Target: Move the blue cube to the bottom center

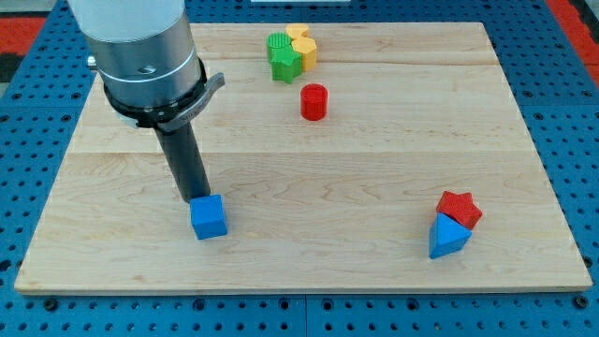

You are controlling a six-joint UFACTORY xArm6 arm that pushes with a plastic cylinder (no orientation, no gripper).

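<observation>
With our end effector, a bare rod holding nothing, my tip (194, 198) touching the blue cube (209, 217) from its upper left, we should push steadily rightward along the worktop (393, 168) toward bottom center.

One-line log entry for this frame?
tip: touching blue cube, its upper-left | cube: left of bottom center | state: push under way

My tip (192, 198) down, rod near-upright
</observation>
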